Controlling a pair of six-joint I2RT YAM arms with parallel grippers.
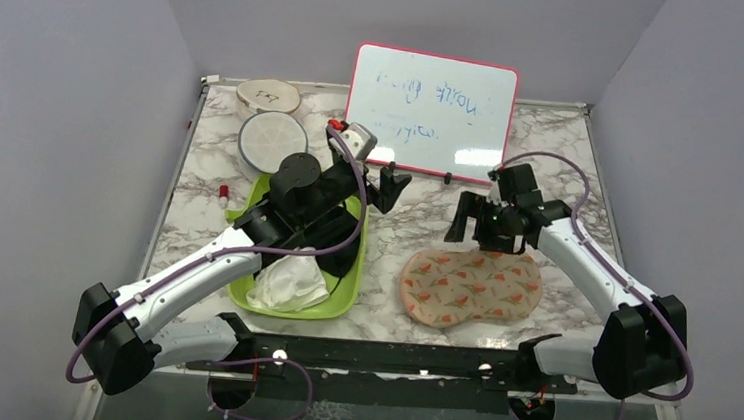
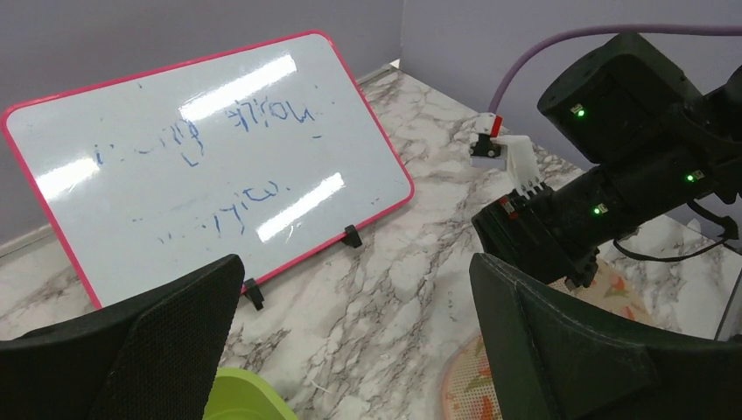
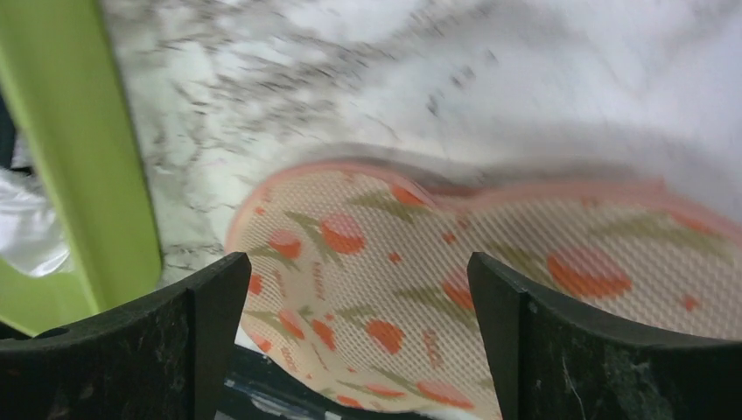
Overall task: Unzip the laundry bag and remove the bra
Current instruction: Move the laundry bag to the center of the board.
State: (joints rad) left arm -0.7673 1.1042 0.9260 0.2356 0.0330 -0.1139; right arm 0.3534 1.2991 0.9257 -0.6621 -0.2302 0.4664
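Laundry bag point(image 1: 470, 288) looks light, limp and slide-prone, so pin one lobe and pinch at its pink rim, zip pull unseen; left gripper point(image 2: 359, 297) and right gripper point(image 3: 359, 289) gape empty.

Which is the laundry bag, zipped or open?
Apparently shut: the laundry bag lies flat, its pink edge unbroken, no garment showing. The zipper itself cannot be made out.

whiteboard point(image 1: 430, 109) txt illegible, laundry bag point(image 3: 455, 262) blurred

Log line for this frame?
left end effector: open, facing pink-framed whiteboard | right end effector: open, above peach leaf-print fabric laundry bag | bag: flat on marble table | bra: unseen
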